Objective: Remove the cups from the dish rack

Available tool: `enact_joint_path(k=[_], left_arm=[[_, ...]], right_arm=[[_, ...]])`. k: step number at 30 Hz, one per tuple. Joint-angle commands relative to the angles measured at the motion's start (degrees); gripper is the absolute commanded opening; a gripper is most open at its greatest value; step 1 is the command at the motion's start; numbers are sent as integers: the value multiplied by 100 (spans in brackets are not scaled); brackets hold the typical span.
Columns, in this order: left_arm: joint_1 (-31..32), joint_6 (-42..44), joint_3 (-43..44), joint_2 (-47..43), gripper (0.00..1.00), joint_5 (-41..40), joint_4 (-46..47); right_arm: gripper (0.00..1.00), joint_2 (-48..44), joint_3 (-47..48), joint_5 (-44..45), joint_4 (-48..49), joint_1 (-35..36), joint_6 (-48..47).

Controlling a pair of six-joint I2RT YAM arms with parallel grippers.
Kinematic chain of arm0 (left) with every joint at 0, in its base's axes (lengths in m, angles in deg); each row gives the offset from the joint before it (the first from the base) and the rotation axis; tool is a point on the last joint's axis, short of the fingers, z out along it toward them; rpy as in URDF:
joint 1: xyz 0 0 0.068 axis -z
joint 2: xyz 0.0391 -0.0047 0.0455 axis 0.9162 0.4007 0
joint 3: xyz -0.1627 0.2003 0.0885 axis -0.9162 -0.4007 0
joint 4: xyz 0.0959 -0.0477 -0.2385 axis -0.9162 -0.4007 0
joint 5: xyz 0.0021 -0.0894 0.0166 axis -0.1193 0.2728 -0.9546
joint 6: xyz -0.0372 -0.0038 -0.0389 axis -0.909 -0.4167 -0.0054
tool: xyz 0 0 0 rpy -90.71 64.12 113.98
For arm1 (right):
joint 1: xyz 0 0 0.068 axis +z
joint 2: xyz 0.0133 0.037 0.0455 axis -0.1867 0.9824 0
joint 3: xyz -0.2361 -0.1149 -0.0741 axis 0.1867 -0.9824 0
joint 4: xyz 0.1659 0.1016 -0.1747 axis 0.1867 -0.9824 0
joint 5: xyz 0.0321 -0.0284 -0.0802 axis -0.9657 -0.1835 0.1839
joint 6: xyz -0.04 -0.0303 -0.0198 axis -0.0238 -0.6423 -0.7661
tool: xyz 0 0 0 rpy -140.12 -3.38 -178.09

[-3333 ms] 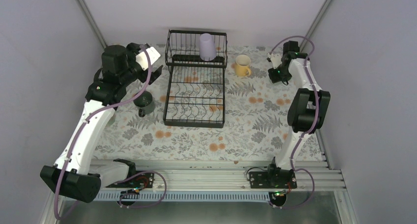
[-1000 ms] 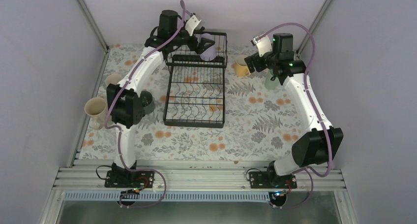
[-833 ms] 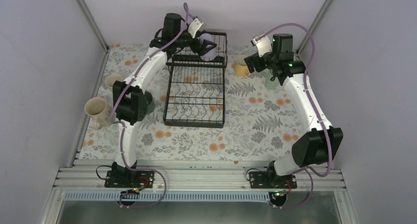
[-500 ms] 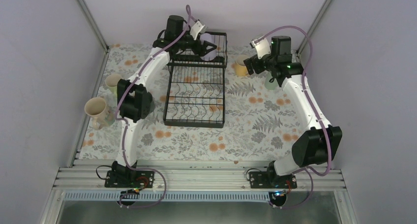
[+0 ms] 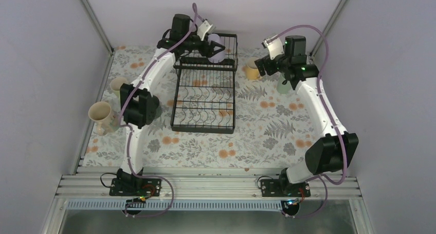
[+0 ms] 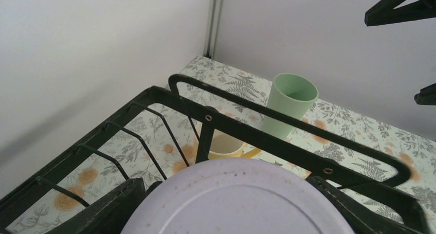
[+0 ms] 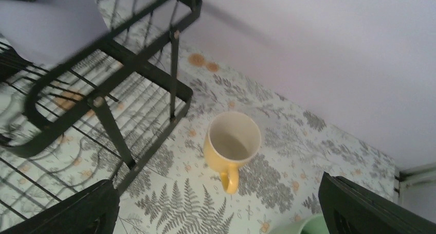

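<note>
The black wire dish rack [image 5: 175, 97] stands at the middle back of the table. One lavender cup [image 5: 218, 43] sits upside down in its raised shelf. My left gripper [image 5: 215, 49] reaches in from the left and is shut on that cup. In the left wrist view the lavender cup's base [image 6: 236, 198] fills the space between both fingers [image 6: 103, 211], in front of the rack's rim [image 6: 257, 133]. My right gripper [image 5: 260, 68] hangs open above the yellow mug [image 5: 251, 70], which stands upright on the cloth right of the rack. In the right wrist view the yellow mug [image 7: 232, 141] is ahead of the wide-apart fingers [image 7: 67, 213].
A mint-green cup [image 5: 283, 85] stands by the right arm, and also shows beyond the rack as the mint-green cup [image 6: 288, 103]. A beige mug [image 5: 100, 115] and a light green mug [image 5: 118, 84] stand at the left edge. Walls close in behind and at both sides.
My left arm has swung from the left side over to the rack's shelf, and its jaws have narrowed onto the lavender cup. The right arm has risen and moved above the yellow mug.
</note>
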Motion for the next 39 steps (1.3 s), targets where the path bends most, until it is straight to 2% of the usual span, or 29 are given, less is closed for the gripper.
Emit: enact_joint_path(k=[1, 7, 12, 14, 15, 18, 21, 24, 27, 31, 39], left_arm=[[-127, -49, -108, -747, 49, 282, 101], [-168, -183, -1099, -1944, 53, 464, 933], [-162, -465, -2427, -3095, 54, 741, 1967], [-166, -596, -2938, -3445, 56, 839, 2449], [-167, -679, -3217, -3612, 57, 885, 2738], [-167, -983, -4016, -4034, 59, 1002, 3657], [-160, -1269, -4656, -4308, 59, 1119, 4477], [-168, -1417, -5050, -4410, 59, 1076, 4983], [-155, -1675, -5296, -4359, 60, 1107, 5588], [-40, -1961, -5368, -4183, 60, 1213, 6188], [161, -2016, -5343, -3958, 62, 1161, 6611]], right_arm=[[100, -224, 534, -854, -183, -10, 129], [100, 234, 1390, -3161, -736, -36, 335], [100, 938, 2024, -6013, -1118, -190, 327], [100, 1257, 2151, -7080, -750, -274, 835], [100, 1365, 2126, -7534, -368, -304, 1421], [100, 1546, 1866, -8387, 946, -386, 2675], [100, 1736, 1849, -9168, 1139, -387, 2849], [100, 1774, 1995, -9286, 521, -365, 2363], [100, 1614, 1647, -9285, 1129, -269, 2907], [100, 1549, 1477, -9285, 1242, -89, 3026], [100, 1338, 1228, -9272, 1450, 183, 3157]])
